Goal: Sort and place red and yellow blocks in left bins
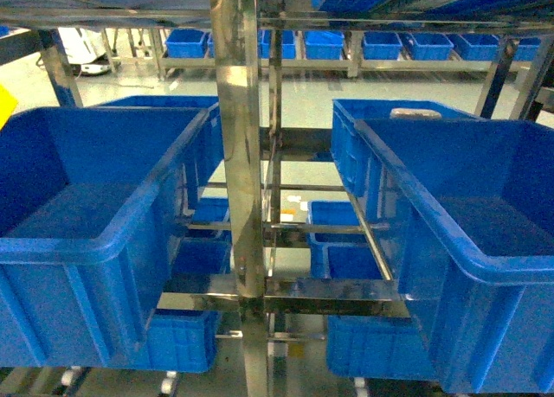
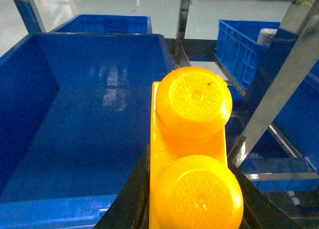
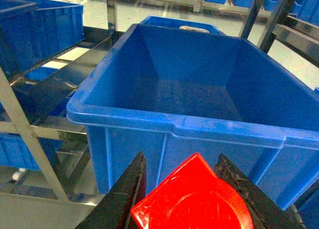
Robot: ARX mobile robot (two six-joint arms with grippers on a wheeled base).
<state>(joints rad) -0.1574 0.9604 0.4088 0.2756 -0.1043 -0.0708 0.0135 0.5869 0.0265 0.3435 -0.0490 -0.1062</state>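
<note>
The orange-yellow studded brick [image 2: 192, 139] fills the left wrist view, and my left gripper [image 2: 188, 154] is shut on its sides. It hangs above the near right part of the large blue left bin [image 2: 75, 139], whose floor is bare. The same left bin [image 1: 104, 241] shows in the head view. In the right wrist view my right gripper [image 3: 180, 156] is shut on the red block [image 3: 194, 199]. It is held in front of the near wall of another deep blue bin [image 3: 174, 121]. Neither gripper shows in the head view.
A shiny metal rack post [image 1: 238, 155] stands between the left bin and the right bin [image 1: 450, 233]. Cross rails [image 1: 329, 295] and smaller blue crates [image 1: 346, 241] lie below and behind. A slanted metal bar [image 2: 279, 84] runs right of the brick. More crates line the far shelf [image 1: 381, 44].
</note>
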